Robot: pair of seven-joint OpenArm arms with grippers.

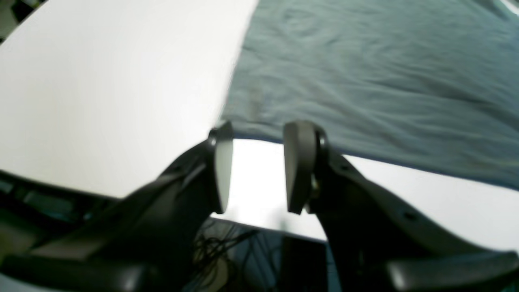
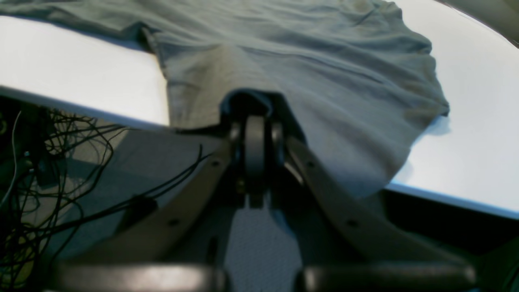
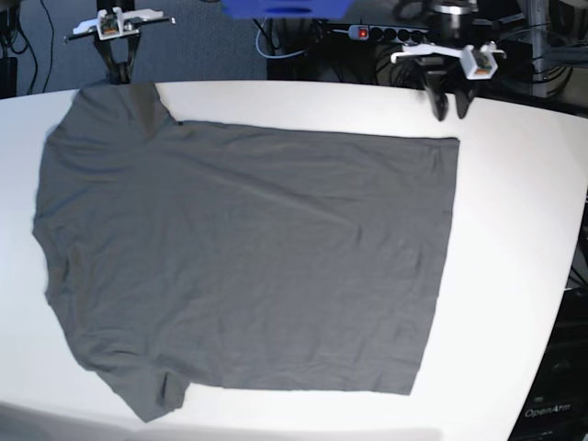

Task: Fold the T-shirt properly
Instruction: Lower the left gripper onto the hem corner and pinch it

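Under my right gripper [image 2: 254, 121], at the far left of the base view, a sleeve of the shirt [image 3: 248, 257] is pinched: my wrist view shows the two fingers pressed together with a fold of grey cloth tenting up over their tips. That gripper sits at the table [image 3: 524, 230] edge, and the sleeve hangs slightly past the edge beside it. Below it I see loose black cables [image 2: 61, 162].

From there the shirt spreads flat across the white table, away from the gripper, with light wrinkles. Its other sleeve lies on the opposite side of the table, well apart from either arm.

Over to the right, my left gripper [image 1: 259, 168] has its fingers parted with nothing between them. It hovers just off the shirt's corner, where the straight hem meets the side edge; the cloth edge runs just ahead of the fingertips, and they do not touch it. Bare table shows between the fingers.
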